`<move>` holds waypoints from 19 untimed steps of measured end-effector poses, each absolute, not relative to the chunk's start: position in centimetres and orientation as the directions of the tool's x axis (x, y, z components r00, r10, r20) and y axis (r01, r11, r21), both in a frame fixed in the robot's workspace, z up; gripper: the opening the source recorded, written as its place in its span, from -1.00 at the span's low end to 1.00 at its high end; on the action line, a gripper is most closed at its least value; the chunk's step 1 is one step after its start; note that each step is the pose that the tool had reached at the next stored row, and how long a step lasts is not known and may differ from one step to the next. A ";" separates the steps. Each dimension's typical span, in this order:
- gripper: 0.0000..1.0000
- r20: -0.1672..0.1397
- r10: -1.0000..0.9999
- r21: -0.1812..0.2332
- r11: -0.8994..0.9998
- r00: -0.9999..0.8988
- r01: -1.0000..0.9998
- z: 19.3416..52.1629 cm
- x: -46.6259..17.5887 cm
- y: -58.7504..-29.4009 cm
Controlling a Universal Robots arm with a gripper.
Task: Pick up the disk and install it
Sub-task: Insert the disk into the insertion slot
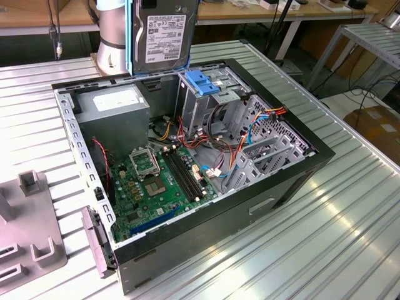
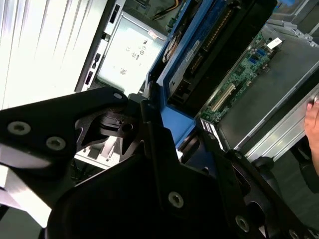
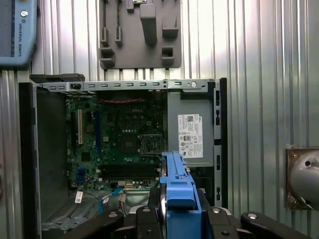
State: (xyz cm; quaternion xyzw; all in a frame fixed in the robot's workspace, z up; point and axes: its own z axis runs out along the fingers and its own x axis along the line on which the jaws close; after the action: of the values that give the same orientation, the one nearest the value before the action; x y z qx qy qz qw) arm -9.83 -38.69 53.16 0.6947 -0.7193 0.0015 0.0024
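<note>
The disk (image 1: 164, 34) hangs upright above the back of the open computer case (image 1: 250, 206). Its white label faces the camera and blue rails run down its sides. In the second wrist view my gripper (image 2: 182, 134) is shut on the blue carrier of the disk (image 2: 214, 45), which shows edge-on. The first wrist view looks down past the gripper (image 3: 179, 216) and the blue rail (image 3: 178, 184) into the case. The drive cage with the blue handle (image 1: 203, 84) stands just below and to the exterior view's right of the disk.
Inside the case lie the green motherboard (image 1: 159, 181), the grey power-supply box (image 1: 115, 106) and loose coloured cables (image 1: 234, 131). A grey fixture plate (image 1: 25, 231) sits on the slatted table beside the case. A person's hand (image 2: 315, 129) shows near the case.
</note>
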 end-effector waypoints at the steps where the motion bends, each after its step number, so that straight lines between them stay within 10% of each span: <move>1: -0.25 0.005 -0.999 0.001 0.035 -0.035 -0.999 53.1 -9.8 -39.1; 19: -0.25 0.005 -0.999 0.001 0.035 -0.035 -0.999 53.1 -9.8 -47.3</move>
State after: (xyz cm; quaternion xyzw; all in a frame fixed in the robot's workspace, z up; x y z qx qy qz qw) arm -9.81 -47.32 53.05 0.6947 -0.7193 0.0015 0.0023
